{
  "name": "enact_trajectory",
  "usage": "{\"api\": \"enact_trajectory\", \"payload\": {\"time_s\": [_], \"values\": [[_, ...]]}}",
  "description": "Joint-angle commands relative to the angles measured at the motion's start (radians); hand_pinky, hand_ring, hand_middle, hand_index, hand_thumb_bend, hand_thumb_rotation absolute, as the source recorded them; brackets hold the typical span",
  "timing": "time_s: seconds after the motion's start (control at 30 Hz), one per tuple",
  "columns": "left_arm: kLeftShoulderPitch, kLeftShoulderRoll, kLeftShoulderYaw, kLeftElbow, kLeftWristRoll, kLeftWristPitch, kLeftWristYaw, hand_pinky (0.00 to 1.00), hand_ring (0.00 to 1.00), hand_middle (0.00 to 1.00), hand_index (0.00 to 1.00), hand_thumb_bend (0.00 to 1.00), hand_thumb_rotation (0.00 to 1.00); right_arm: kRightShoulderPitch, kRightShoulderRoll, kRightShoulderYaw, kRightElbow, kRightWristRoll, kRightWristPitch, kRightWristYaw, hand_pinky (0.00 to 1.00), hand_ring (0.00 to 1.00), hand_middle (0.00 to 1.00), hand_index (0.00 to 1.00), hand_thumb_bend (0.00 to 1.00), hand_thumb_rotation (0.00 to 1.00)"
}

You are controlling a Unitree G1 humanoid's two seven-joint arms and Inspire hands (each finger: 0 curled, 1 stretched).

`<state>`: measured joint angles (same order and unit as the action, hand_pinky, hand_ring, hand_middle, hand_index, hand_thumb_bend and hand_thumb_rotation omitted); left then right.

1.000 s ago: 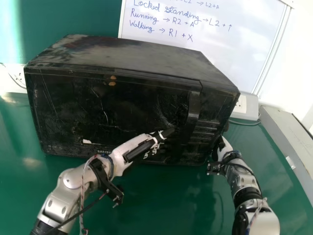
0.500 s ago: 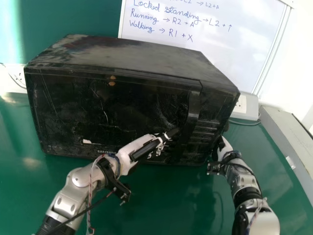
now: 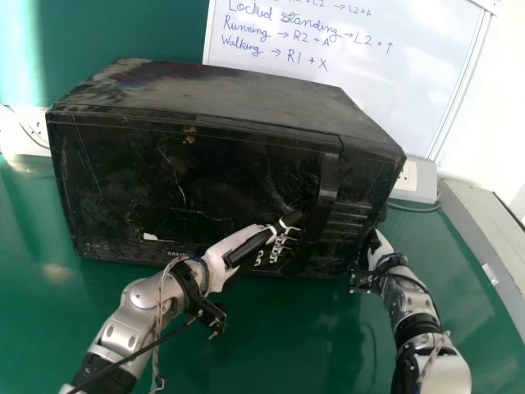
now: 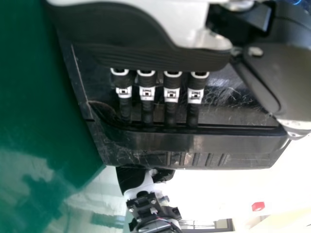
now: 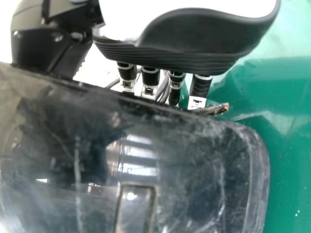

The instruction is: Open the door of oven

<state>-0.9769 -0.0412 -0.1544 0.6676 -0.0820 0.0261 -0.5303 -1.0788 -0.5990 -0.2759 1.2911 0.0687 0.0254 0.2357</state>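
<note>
The black oven [image 3: 221,94] stands with its door [image 3: 115,189] closed and an upright handle [image 3: 327,182] at the door's right side. My left hand [image 3: 218,268] is in front of the door, just left of the handle's lower part. In the left wrist view, the left hand [image 4: 146,56] has straight fingers whose tips meet the inner edge of the handle [image 4: 194,141]. My right hand [image 3: 379,246] is beside the oven's right side. In the right wrist view, straight fingers of the right hand [image 5: 189,46] reach past the oven's edge [image 5: 194,155], their tips partly hidden.
The green table [image 3: 254,336] lies under the oven. Behind stands a whiteboard [image 3: 385,90], with a white socket box [image 3: 417,182] and cable at the oven's right rear. A long grey case [image 3: 484,238] runs along the right side.
My left hand has moved rightward along the door, closer to the handle. The right hand keeps its place beside the oven. The head view has shifted slightly.
</note>
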Motion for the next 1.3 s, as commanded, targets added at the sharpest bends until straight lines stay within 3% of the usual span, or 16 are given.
{"api": "enact_trajectory", "payload": {"time_s": [0.0, 0.43, 0.53, 0.77, 0.87, 0.93, 1.03, 1.13, 1.27], "values": [[-0.037, -0.031, 0.014, 0.036, 0.003, 0.013, 0.032, 0.89, 1.00, 1.00, 1.00, 1.00, 0.69, 0.028, 0.047, 0.005, 0.023, 0.000, 0.031, 0.027, 0.52, 0.59, 0.75, 0.85, 0.67, 0.71], [-0.064, -0.061, 0.027, 0.104, 0.000, -0.029, 0.020, 0.91, 1.00, 1.00, 1.00, 1.00, 0.67, 0.030, 0.050, 0.002, 0.024, 0.001, 0.033, 0.009, 0.49, 0.53, 0.71, 0.82, 0.70, 0.73], [-0.085, -0.073, 0.032, 0.129, 0.001, -0.035, 0.028, 0.89, 1.00, 1.00, 1.00, 1.00, 0.65, 0.030, 0.050, -0.005, 0.024, 0.008, 0.034, 0.015, 0.48, 0.55, 0.72, 0.87, 0.71, 0.71], [-0.118, -0.091, 0.043, 0.179, -0.004, -0.070, 0.017, 0.88, 1.00, 1.00, 1.00, 1.00, 0.63, 0.031, 0.048, -0.013, 0.023, 0.012, 0.038, 0.033, 0.54, 0.63, 0.76, 0.87, 0.71, 0.71], [-0.122, -0.097, 0.041, 0.189, 0.002, -0.081, 0.020, 0.88, 1.00, 1.00, 1.00, 1.00, 0.62, 0.027, 0.048, -0.017, 0.024, 0.015, 0.049, 0.029, 0.57, 0.64, 0.77, 0.90, 0.65, 0.74], [-0.123, -0.096, 0.030, 0.189, 0.015, -0.080, 0.024, 0.86, 1.00, 1.00, 1.00, 1.00, 0.63, 0.028, 0.047, -0.017, 0.025, 0.013, 0.052, 0.028, 0.52, 0.62, 0.76, 0.95, 0.63, 0.76], [-0.126, -0.091, 0.015, 0.185, 0.034, -0.076, 0.013, 0.84, 1.00, 1.00, 1.00, 1.00, 0.66, 0.027, 0.048, -0.006, 0.026, -0.002, 0.054, 0.023, 0.56, 0.67, 0.84, 0.99, 0.70, 0.77], [-0.123, -0.087, 0.017, 0.174, 0.028, -0.066, -0.024, 0.85, 0.99, 1.00, 1.00, 1.00, 0.65, 0.026, 0.049, 0.011, 0.027, -0.020, 0.047, 0.015, 0.59, 0.70, 0.87, 0.98, 0.66, 0.80], [-0.128, -0.086, 0.025, 0.176, 0.021, -0.066, -0.046, 0.78, 0.95, 1.00, 1.00, 1.00, 0.64, 0.027, 0.049, 0.016, 0.027, -0.017, 0.044, 0.019, 0.60, 0.67, 0.81, 0.93, 0.67, 0.80]]}}
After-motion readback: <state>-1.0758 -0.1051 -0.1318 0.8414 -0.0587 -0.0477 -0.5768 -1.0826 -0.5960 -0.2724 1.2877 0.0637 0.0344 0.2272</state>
